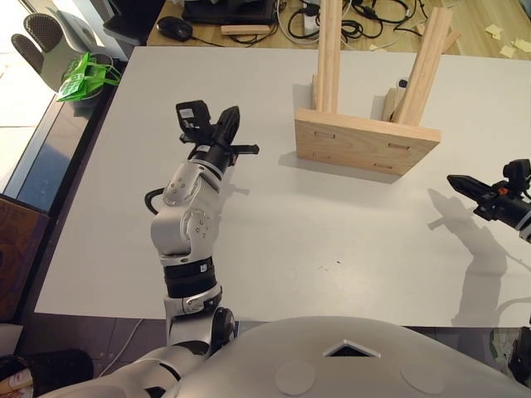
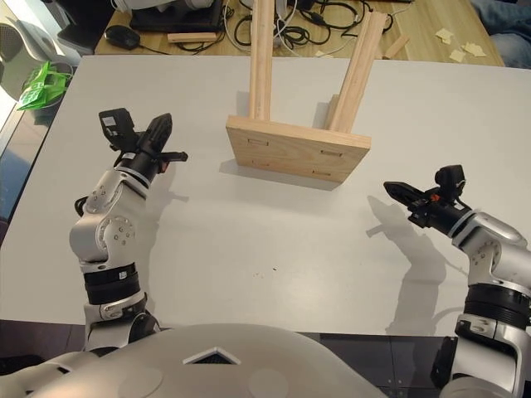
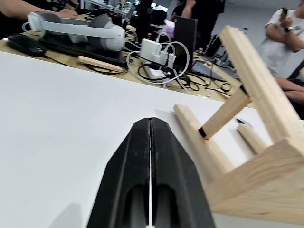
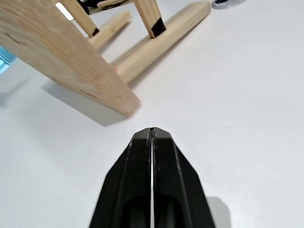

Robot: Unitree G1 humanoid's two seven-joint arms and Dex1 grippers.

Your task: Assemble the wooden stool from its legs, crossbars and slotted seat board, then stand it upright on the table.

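On the table, stool lies, legs pointing away; left claw, right claw closed.

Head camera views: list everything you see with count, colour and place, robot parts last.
stool: one, pale wood, on its side on the table's far half, legs pointing away
table: one, white, under the stool
mouse: one, black, on the wooden desk beyond, far left
wooden strip: one, pale, beside the mouse
green object: one, at the table's far left corner
cables: tangle, black and white, behind the stool
left gripper: one, black, shut, left of the stool
right gripper: one, black, shut, right of the stool
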